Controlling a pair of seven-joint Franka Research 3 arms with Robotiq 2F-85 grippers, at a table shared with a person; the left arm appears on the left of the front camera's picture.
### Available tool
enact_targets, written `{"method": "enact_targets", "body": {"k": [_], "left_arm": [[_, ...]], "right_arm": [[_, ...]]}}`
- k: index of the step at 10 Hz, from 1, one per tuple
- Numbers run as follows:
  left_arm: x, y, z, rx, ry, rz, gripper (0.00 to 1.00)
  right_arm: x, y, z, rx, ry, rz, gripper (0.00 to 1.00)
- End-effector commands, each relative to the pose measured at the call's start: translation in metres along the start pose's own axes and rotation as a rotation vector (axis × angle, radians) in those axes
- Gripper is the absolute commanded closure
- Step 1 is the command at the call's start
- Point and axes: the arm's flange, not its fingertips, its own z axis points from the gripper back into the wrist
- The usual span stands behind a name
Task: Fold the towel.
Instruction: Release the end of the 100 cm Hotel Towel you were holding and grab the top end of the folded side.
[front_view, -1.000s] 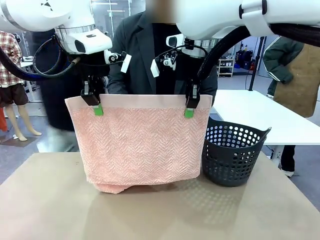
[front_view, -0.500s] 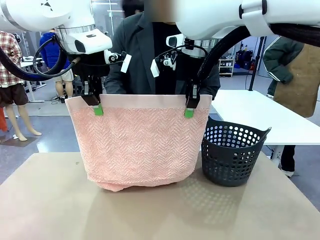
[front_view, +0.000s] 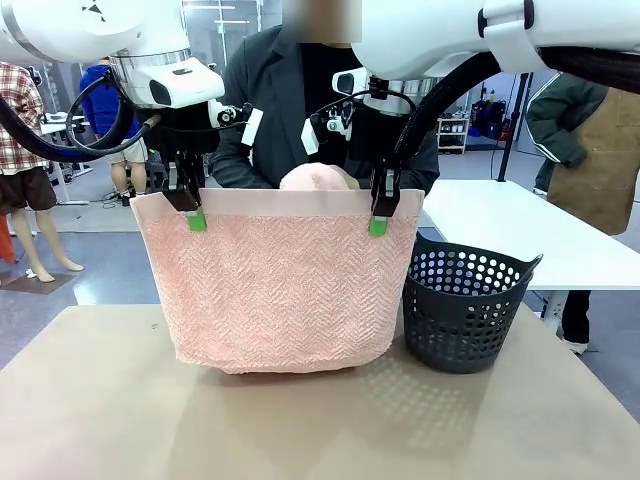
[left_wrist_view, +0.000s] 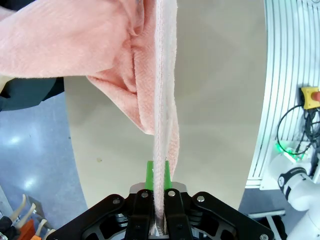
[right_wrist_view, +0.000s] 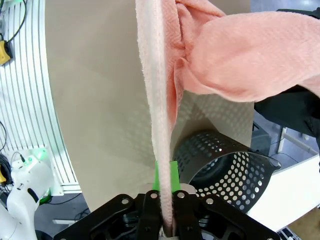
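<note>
The pale pink towel (front_view: 280, 290) hangs as a wide sheet over the table, held by its smooth top band. My left gripper (front_view: 195, 215) is shut on the band near its left corner. My right gripper (front_view: 378, 222) is shut on it near the right corner. A rounded bunch of the same towel (front_view: 318, 178) rises behind the top edge, in front of the person's chest. In the left wrist view the towel (left_wrist_view: 159, 100) runs up edge-on from the shut left gripper (left_wrist_view: 158, 177). The right wrist view shows the towel (right_wrist_view: 161, 100) pinched in the right gripper (right_wrist_view: 164, 177).
A dark perforated basket (front_view: 465, 310) stands on the tan table (front_view: 100, 410) just right of the towel, also under the right wrist (right_wrist_view: 225, 165). The person in a dark jacket (front_view: 270, 100) stands close behind the towel. A white table (front_view: 540, 235) lies at the far right.
The towel's bunched lower end has lifted off the table, and a pink bulge has come up behind the top band. Both grippers have kept their places.
</note>
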Motion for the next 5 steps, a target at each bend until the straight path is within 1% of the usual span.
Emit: {"method": "enact_targets", "body": {"k": [1, 5], "left_arm": [[-0.0005, 0.0002, 0.0010, 0.001, 0.000, 0.004, 1.00], [-0.0005, 0.0002, 0.0010, 0.001, 0.000, 0.004, 1.00]], "right_arm": [[-0.0009, -0.0002, 0.0006, -0.009, 0.012, 0.007, 1.00], [-0.0009, -0.0002, 0.0006, -0.009, 0.012, 0.007, 1.00]]}}
